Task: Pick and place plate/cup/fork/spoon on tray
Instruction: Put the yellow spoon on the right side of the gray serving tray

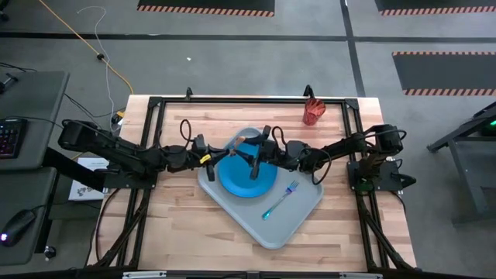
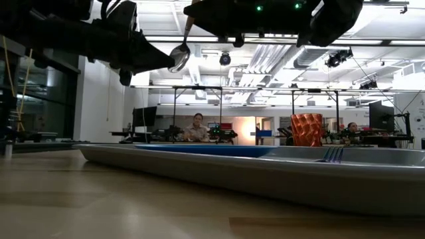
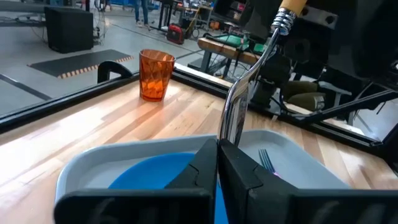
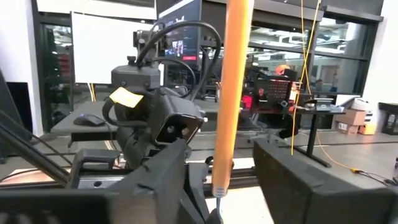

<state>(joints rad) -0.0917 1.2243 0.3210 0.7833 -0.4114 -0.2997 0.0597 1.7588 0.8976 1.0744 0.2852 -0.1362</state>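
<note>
The grey tray [image 1: 302, 209] lies mid-table with the blue plate [image 1: 244, 180] and the teal-handled fork [image 1: 280, 199] on it. The red-orange cup [image 1: 312, 111] stands upright on the wood at the far right and also shows in the left wrist view [image 3: 155, 74]. My two grippers meet above the plate. My left gripper [image 3: 217, 149] is shut on the spoon [image 3: 249, 68]. My right gripper [image 4: 227, 180] is open, with a finger on either side of the spoon's orange handle [image 4: 233, 93]. My left gripper pinches the spoon's metal bowl end [image 3: 233, 127] between its two fingers, coming level from the table's left. The spoon stands tilted, handle up toward my right arm, lifted clear above the plate. My right gripper: I cannot tell whether its fingers touch the orange handle.
A black frame rail [image 1: 248, 99] runs along the table's far edge just behind the cup. Bare wood [image 1: 178, 225] lies near and left of the tray. People sit at desks in the room beyond [image 2: 196, 127].
</note>
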